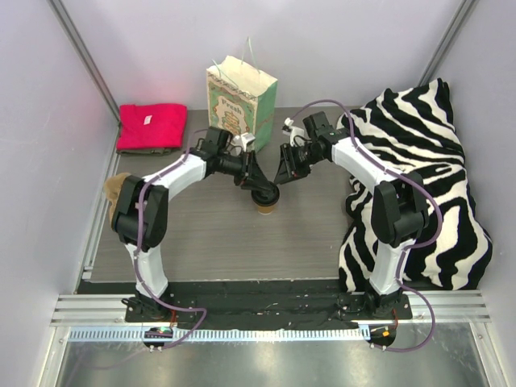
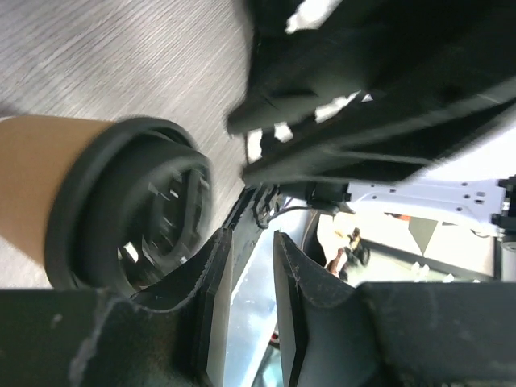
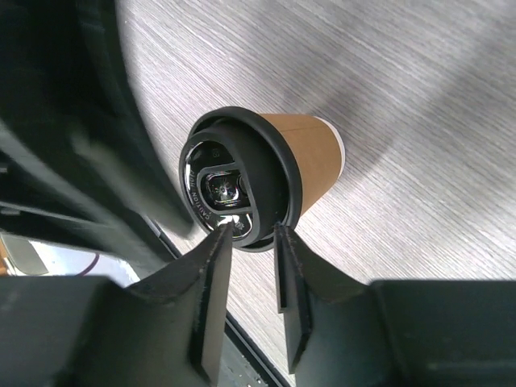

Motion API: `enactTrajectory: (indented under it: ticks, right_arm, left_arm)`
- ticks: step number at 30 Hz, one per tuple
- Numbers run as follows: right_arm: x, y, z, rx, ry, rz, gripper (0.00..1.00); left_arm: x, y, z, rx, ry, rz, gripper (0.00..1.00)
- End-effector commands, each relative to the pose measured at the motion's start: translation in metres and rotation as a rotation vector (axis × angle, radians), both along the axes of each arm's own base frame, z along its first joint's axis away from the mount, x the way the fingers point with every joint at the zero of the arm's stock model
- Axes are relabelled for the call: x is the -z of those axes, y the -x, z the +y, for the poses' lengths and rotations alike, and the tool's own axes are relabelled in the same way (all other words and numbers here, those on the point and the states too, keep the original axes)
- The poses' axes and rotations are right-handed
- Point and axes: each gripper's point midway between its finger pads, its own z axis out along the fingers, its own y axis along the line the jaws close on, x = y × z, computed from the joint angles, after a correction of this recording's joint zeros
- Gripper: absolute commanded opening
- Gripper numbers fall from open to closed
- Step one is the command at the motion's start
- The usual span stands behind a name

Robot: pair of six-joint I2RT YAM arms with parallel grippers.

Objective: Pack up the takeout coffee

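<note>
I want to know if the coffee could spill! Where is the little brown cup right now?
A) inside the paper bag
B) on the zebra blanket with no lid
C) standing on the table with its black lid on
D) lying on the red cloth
C: the brown cup stands upright on the grey table, outside the paper bag, and the black lid sits on its rim.

Grey wood-grain table (image 1: 322, 234) here, and right in the middle stands the kraft cup (image 1: 267, 209), upright, its black lid (image 1: 264, 196) on top. At the far edge a white-and-green paper bag (image 1: 240, 101) stands upright. A folded red cloth (image 1: 151, 126) lies in the far left corner, and zebra-striped fabric (image 1: 419, 161) is heaped along the right side.
</note>
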Motion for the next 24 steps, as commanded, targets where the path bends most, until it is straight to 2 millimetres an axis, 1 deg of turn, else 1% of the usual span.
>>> enactTrajectory:
  ticks: [1,2,3,4,6,8,9,10,11,12,13,16,21,24]
  right_arm:
    - [-0.043,-0.006,0.002,-0.013,-0.048,-0.104,0.38]
    - [-0.043,-0.006,0.002,-0.014,-0.047,-0.103,0.38]
    - [-0.042,-0.007,0.002,-0.013,-0.047,-0.101,0.38]
    - [-0.042,-0.006,0.003,-0.01,-0.05,-0.094,0.38]
    - [-0.043,-0.007,0.007,-0.013,-0.065,-0.09,0.39]
    - [-0.044,-0.008,0.011,-0.015,-0.067,-0.096,0.39]
    - [-0.042,-0.006,0.014,-0.023,-0.065,-0.095,0.38]
    - [-0.04,-0.005,0.016,-0.026,-0.062,-0.093,0.39]
    - [-0.038,-0.005,0.018,-0.029,-0.056,-0.093,0.38]
    - [-0.035,-0.005,0.019,-0.032,-0.044,-0.097,0.39]
    - [-0.031,-0.005,0.02,-0.035,-0.036,-0.094,0.38]
    - [-0.02,-0.008,0.02,-0.031,0.003,-0.099,0.38]
    - [-0.007,-0.007,0.019,-0.04,0.036,-0.089,0.38]
    - [-0.002,-0.006,0.02,-0.046,0.043,-0.084,0.38]
  left_arm:
    - [-0.05,-0.006,0.028,-0.086,0.022,-0.113,0.31]
    - [-0.055,-0.005,0.035,-0.103,0.02,-0.132,0.31]
    - [-0.048,-0.003,0.044,-0.122,-0.002,-0.104,0.31]
    - [-0.044,-0.003,0.05,-0.125,-0.016,-0.118,0.32]
    - [-0.031,-0.001,0.064,-0.161,-0.071,-0.104,0.31]
    - [-0.02,0.0,0.07,-0.168,-0.105,-0.111,0.3]
    - [-0.011,0.005,0.073,-0.165,-0.128,-0.089,0.29]
    - [-0.006,0.007,0.074,-0.164,-0.139,-0.083,0.25]
    - [-0.001,0.008,0.075,-0.165,-0.147,-0.082,0.23]
    - [0.008,0.009,0.076,-0.166,-0.159,-0.065,0.22]
    - [0.01,0.009,0.076,-0.164,-0.161,-0.058,0.22]
    - [0.021,0.009,0.073,-0.145,-0.173,-0.033,0.22]
    - [0.027,0.002,0.066,-0.124,-0.188,-0.048,0.23]
    - [0.033,0.002,0.064,-0.114,-0.189,-0.034,0.26]
